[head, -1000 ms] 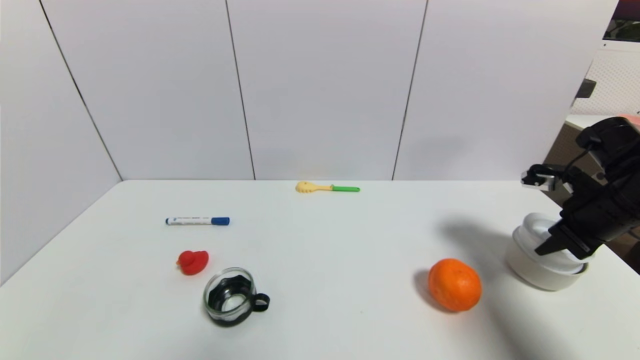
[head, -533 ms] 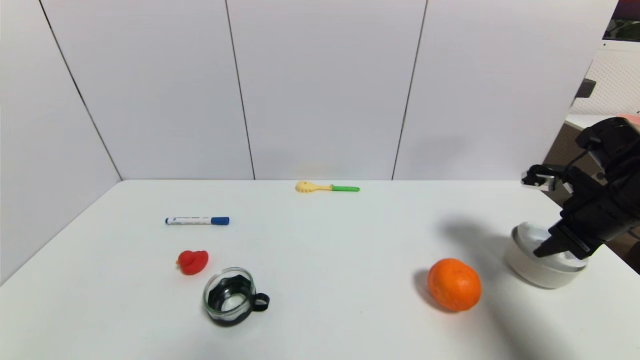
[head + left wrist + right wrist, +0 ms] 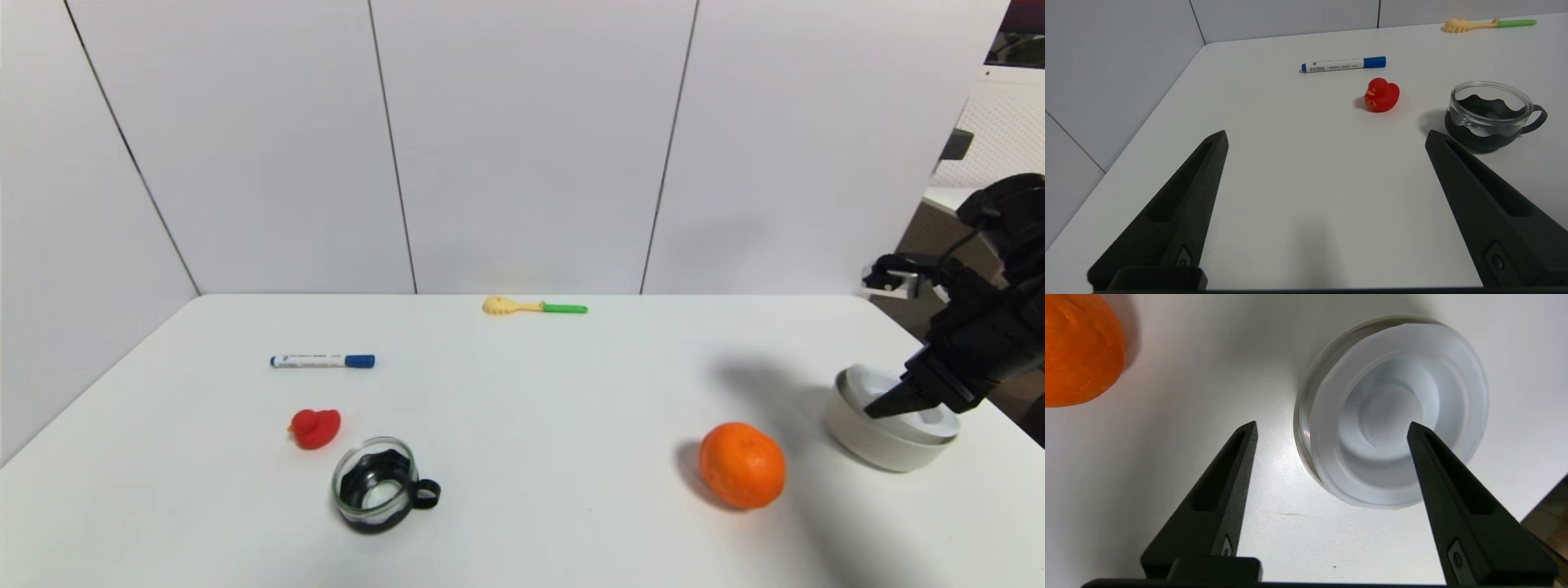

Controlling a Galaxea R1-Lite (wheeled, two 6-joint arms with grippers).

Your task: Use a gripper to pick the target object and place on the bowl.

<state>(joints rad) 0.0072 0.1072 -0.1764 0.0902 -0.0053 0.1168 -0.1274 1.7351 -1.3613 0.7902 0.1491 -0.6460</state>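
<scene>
The white disc lid (image 3: 1396, 416) lies on the off-white bowl (image 3: 1303, 416), a little off-centre, so a strip of the bowl's rim shows on one side. In the head view the bowl (image 3: 878, 437) stands at the table's right edge with the lid (image 3: 931, 420) on top. My right gripper (image 3: 910, 396) hovers just above them, open and empty. In the right wrist view the right gripper (image 3: 1332, 424) has one fingertip over the lid and the other over bare table. My left gripper (image 3: 1327, 132) is open and empty above the table's near left part.
An orange (image 3: 741, 465) lies left of the bowl. A glass cup (image 3: 377, 483), a red duck (image 3: 314, 428) and a blue marker (image 3: 322, 360) are on the left. A yellow and green toy fork (image 3: 535, 307) lies at the back. The table's right edge runs close to the bowl.
The lid, held raised over the bowl a second ago, has come down onto the bowl. My right gripper has let go and risen a little.
</scene>
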